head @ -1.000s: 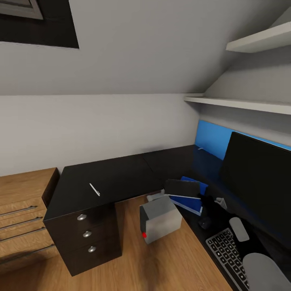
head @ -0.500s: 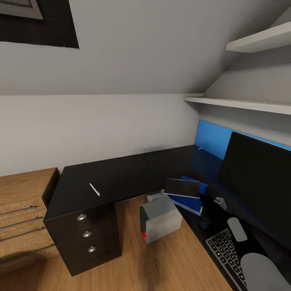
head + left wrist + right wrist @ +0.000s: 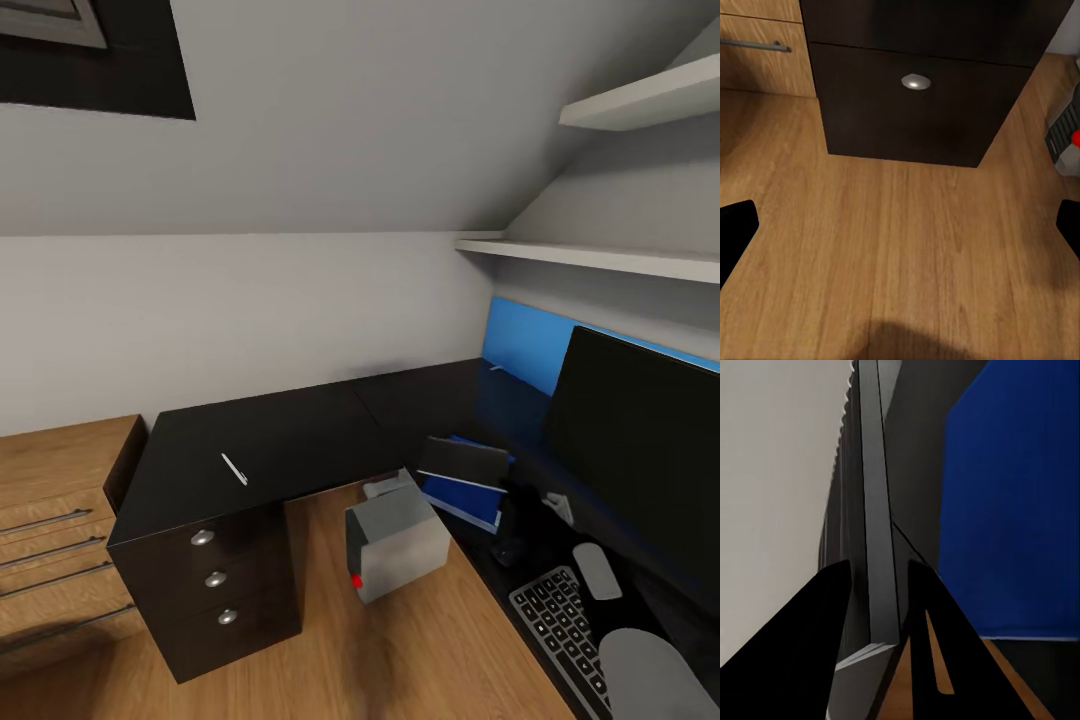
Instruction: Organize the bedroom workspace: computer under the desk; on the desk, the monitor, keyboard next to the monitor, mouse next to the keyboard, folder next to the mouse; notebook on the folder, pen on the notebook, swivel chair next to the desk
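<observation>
The right gripper [image 3: 881, 607] pinches the thin dark grey spiral-bound notebook [image 3: 462, 463] by one edge, just above the flat bright blue folder [image 3: 462, 497] on the black L-shaped desk [image 3: 280, 440]. Light and stiff, it looks prone to slipping. The left gripper [image 3: 900, 225] hangs spread, empty.

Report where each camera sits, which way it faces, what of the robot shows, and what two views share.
Head view: on the head, facing forward and down over the black L-shaped desk; the grey right arm shows.
Left wrist view: near the open left end effector, facing the wooden floor and black drawer unit.
Right wrist view: along the right end effector, shut on the thin dark grey notebook.
Shared: head and right wrist views both show that notebook and the bright blue folder.
</observation>
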Motion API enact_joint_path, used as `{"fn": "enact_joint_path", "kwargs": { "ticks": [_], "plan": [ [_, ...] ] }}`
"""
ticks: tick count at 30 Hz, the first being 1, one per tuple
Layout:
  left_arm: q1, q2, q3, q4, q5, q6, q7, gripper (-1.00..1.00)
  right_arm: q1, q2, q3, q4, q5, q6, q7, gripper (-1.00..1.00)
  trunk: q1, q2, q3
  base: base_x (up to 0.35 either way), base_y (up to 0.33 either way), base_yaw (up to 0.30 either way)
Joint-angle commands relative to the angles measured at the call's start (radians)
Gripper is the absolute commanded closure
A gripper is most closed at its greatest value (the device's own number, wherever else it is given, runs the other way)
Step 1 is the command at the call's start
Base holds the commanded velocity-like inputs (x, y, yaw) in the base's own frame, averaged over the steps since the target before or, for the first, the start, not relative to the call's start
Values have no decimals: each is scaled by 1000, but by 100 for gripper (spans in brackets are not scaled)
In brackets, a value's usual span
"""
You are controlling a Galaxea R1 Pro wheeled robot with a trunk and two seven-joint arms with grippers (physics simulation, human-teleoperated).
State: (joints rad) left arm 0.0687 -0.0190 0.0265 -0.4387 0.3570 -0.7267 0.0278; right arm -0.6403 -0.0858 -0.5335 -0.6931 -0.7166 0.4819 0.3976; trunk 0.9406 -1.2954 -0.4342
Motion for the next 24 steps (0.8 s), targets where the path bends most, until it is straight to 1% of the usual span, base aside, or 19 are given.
{"fn": "enact_joint_path", "kwargs": {
  "ticks": [1, 6, 19, 24],
  "plan": [
    [0, -1, 3, -2, -4, 0, 3, -100, -1, 1, -9, 0, -6, 9, -8, 100, 0, -1, -1, 0, 0, 0],
    [0, -1, 3, -2, -4, 0, 3, -100, -1, 1, -18, 0, -6, 9, -26, 100, 0, -1, -1, 0, 0, 0],
    [0, 0, 3, -2, -4, 0, 3, -100, -1, 0, -26, 0, -6, 9, -45, 100, 0, -1, -1, 0, 0, 0],
    [0, -1, 3, -2, -4, 0, 3, -100, -1, 1, -48, 1, -6, 9, -50, 100, 0, -1, -1, 0, 0, 0]
  ]
}}
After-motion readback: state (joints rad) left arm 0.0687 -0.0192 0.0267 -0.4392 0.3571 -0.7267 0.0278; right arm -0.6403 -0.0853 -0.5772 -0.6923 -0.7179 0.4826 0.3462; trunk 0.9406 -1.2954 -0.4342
